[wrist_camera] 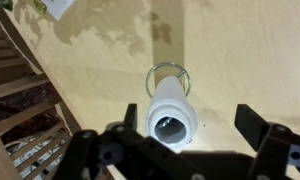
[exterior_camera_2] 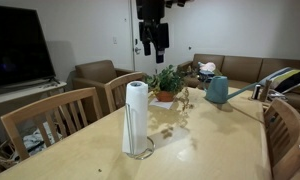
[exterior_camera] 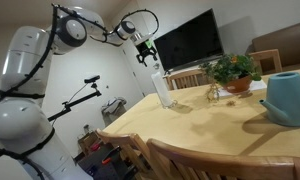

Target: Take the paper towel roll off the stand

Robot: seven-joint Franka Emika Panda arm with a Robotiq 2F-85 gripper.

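Tipping is the risk: the claw [exterior_camera_2: 152, 42], jaws wide apart, hangs well above the roll [exterior_camera_2: 136, 112], upright on its stand [wrist_camera: 168, 65] on the surface [exterior_camera_2: 215, 140], and an off-centre descent could knock both over, while a tilted lift could drag the stand along.

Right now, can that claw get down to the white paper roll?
Probably yes. The gripper hangs open above the paper towel roll, with only air between them; the wrist view shows the roll's top between the spread jaws. The potted plant stands apart from it.
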